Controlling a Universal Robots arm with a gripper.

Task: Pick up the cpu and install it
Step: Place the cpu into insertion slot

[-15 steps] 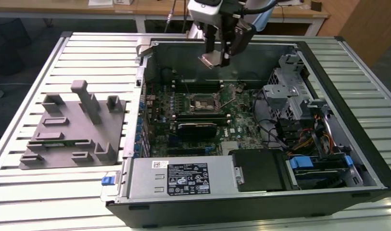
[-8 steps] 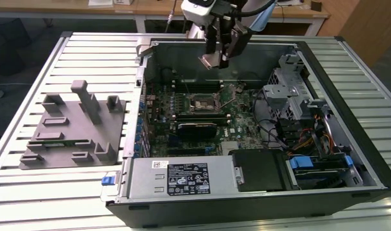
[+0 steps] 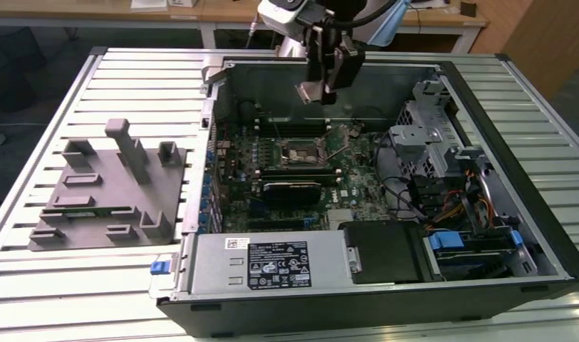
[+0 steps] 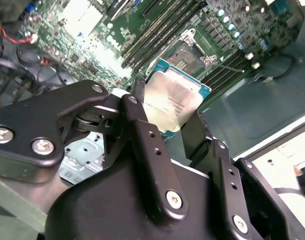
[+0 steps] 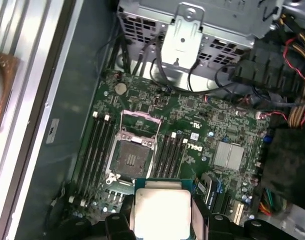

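— Above the far end of the open computer case (image 3: 365, 310), on the slatted worktop (image 3: 127, 92): hangs well clear of the green motherboard (image 3: 356, 185). State of the gripper (image 3: 320, 91)?
— Closed partway on the cpu (image 3: 309, 91), pinching two opposite edges between black fingers (image 4: 197, 135); pale metal top plain in both wrist views.
— And the socket (image 3: 302, 152)?
— Lies open near the motherboard's middle, between memory slots, below the cpu and apart from it.
— Elsewhere on the worktop?
— Toward the edge at the exterior view's left, just beside the case, a grey slotted block (image 3: 109, 185).
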